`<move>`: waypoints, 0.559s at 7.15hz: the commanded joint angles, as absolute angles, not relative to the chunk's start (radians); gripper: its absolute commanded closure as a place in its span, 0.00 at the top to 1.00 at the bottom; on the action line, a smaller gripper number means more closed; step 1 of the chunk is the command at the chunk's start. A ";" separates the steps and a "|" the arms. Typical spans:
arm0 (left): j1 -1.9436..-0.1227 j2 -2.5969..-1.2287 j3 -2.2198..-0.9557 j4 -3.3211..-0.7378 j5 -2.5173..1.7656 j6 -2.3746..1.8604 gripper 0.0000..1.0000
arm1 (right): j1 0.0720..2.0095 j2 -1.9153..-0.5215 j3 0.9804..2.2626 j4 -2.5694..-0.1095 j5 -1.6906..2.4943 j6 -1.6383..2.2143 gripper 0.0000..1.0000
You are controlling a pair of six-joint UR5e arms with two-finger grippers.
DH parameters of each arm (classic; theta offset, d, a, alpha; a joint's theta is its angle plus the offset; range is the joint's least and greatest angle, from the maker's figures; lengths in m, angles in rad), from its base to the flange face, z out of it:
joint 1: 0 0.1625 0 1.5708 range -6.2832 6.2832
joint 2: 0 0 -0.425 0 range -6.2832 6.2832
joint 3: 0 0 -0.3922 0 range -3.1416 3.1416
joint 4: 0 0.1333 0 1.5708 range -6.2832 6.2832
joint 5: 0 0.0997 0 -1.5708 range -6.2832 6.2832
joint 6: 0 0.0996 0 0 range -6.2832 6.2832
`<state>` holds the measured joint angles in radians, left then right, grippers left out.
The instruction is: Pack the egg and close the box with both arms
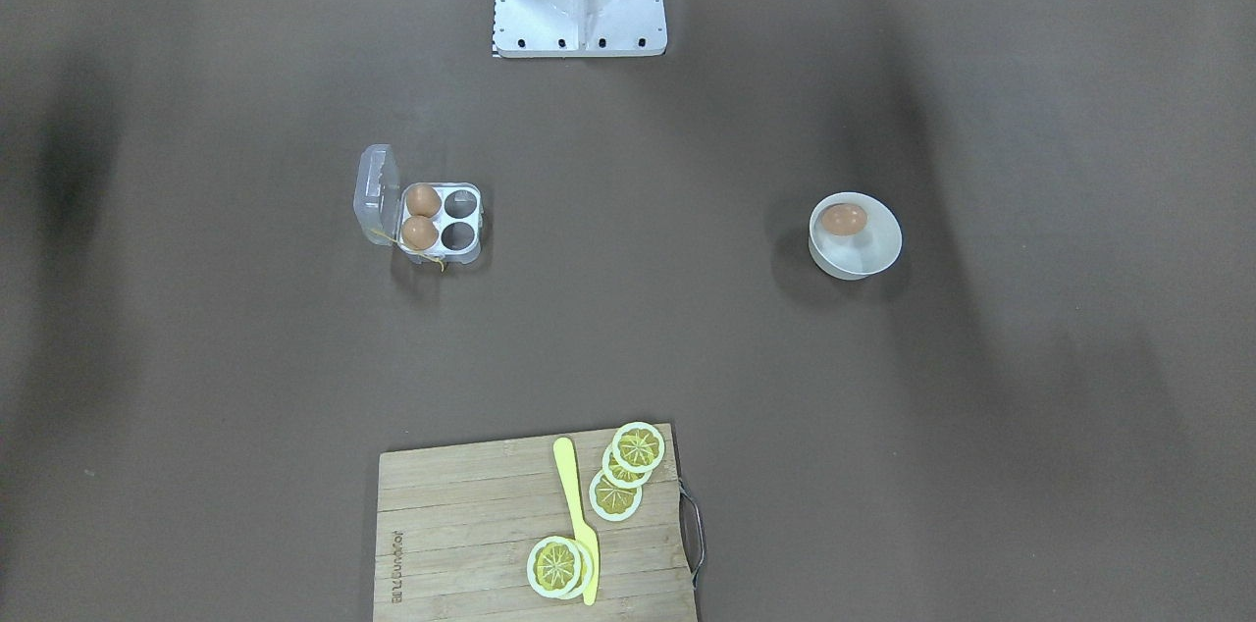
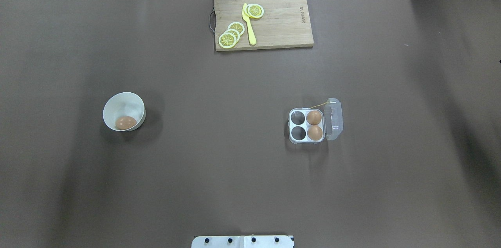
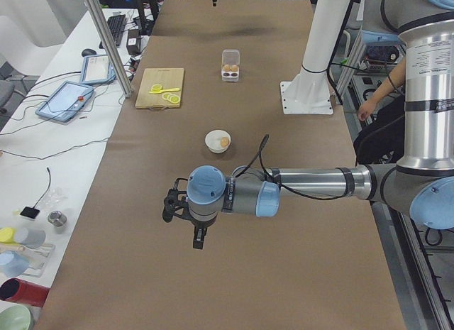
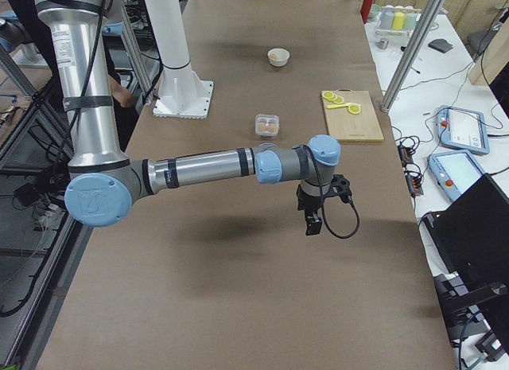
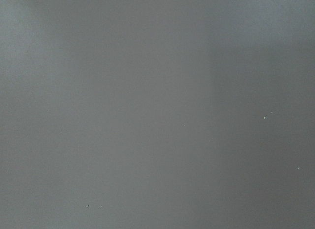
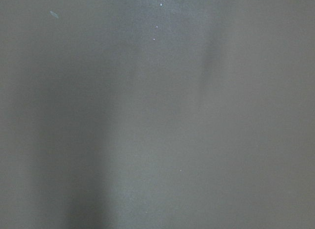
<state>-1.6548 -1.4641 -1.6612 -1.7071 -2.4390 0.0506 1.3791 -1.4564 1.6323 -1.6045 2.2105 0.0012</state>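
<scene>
The egg [image 2: 126, 123] in the bowl [image 2: 117, 98] lies well right of the nearer left fingers [image 3: 198, 239]; whether they are apart cannot be told.

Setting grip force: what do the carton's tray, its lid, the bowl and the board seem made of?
Box tray: matte white-grey, moulded plastic or pulp, unclear. Lid: clear glossy plastic; the table shows through. Bowl: smooth white, ceramic or plastic. Cutting board: bamboo or wood, pale strips with grain.
</scene>
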 commanded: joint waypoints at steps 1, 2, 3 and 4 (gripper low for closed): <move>-1.655 -1.465 -1.667 -1.701 -2.439 0.049 0.99 | 1.379 -1.457 1.632 -1.606 2.212 -0.003 1.00; -1.655 -1.466 -1.670 -1.706 -2.434 0.051 0.99 | 1.379 -1.457 1.632 -1.606 2.214 -0.003 1.00; -1.657 -1.459 -1.672 -1.718 -2.430 0.063 0.99 | 1.379 -1.459 1.632 -1.606 2.215 -0.006 1.00; -1.655 -1.476 -1.677 -1.700 -2.428 0.008 0.99 | 1.379 -1.460 1.629 -1.606 2.221 -0.006 1.00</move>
